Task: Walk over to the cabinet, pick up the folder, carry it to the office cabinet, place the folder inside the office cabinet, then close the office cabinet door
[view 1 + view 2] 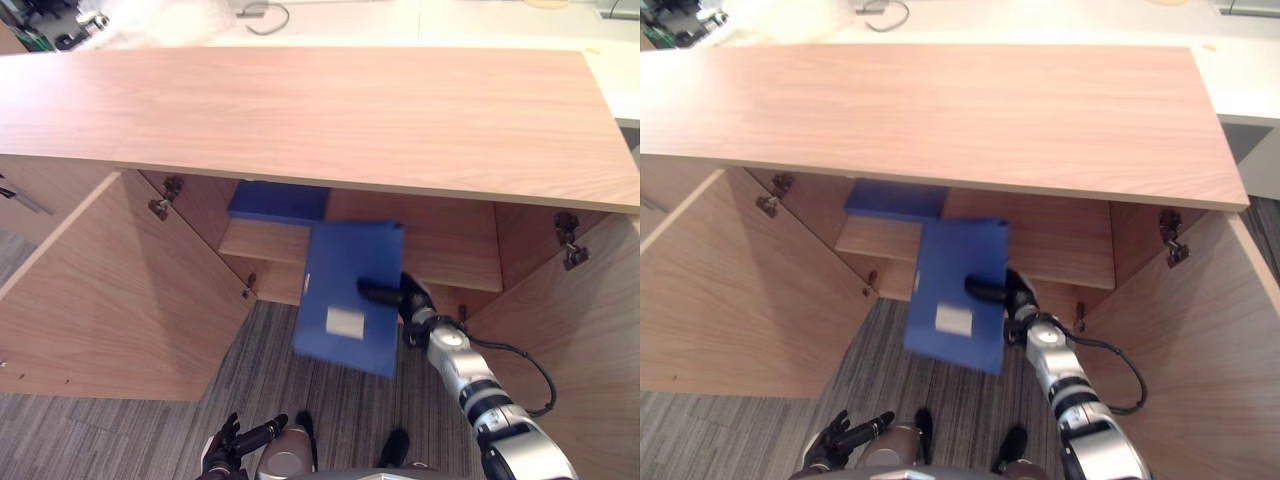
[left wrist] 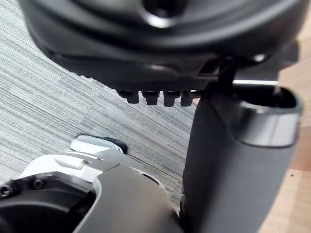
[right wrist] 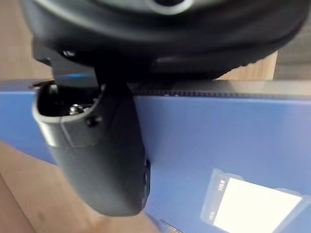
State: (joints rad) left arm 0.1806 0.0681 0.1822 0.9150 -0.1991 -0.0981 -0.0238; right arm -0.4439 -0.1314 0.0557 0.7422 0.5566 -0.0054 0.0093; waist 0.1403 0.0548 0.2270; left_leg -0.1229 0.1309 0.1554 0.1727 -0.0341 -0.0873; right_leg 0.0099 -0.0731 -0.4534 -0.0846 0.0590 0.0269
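- my right hand (image 1: 412, 300) pinches the flat blue plastic folder (image 1: 340, 262), with the thumb clamped on its labelled face (the other fingers are hidden behind).
- the folder hangs roughly upright, and the open wooden cabinet's shelf (image 1: 450, 270) lies just beyond it.

Both head eyes look steeply down, sharing the office cabinet (image 1: 320, 110); the right wrist view sits very near the folder (image 3: 218, 141).

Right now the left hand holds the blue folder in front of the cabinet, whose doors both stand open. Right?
No: the right hand holds the blue folder in front of the cabinet, both doors open, as the left eye view shows.
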